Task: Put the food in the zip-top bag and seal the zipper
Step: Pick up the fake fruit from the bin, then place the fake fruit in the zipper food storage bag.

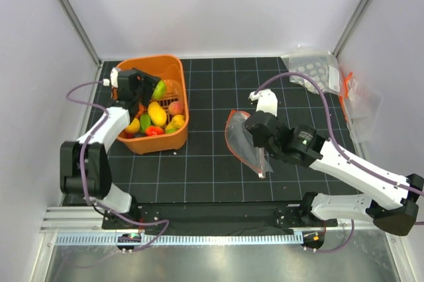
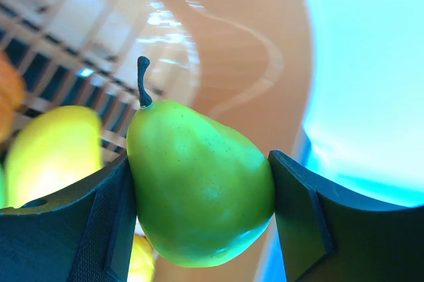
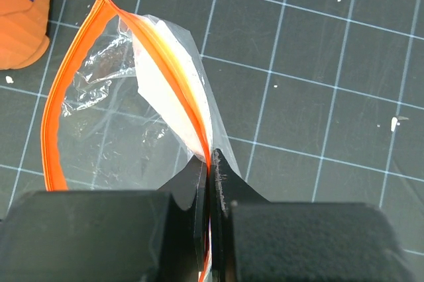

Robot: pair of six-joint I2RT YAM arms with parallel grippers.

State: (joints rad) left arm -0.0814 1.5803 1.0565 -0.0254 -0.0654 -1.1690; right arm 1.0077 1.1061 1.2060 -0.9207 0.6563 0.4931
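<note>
Left pincer (image 2: 202, 171) clamped on a green pear (image 2: 197, 192), seemingly just above the orange basket (image 1: 183, 89), other toy fruit (image 1: 157, 114) heaped below it, right pincer (image 3: 211, 177) pinched together on the orange zipper (image 3: 52, 130) of the clear bag (image 3: 112, 133), mouth gaping ahead-left of its fingers.

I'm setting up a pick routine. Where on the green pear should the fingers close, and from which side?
Across the wide belly of the pear, one finger on each flank, coming from the blunt end opposite the stem. The neck tapers and could slip; the belly fills the gap. The left gripper holds it so.
</note>
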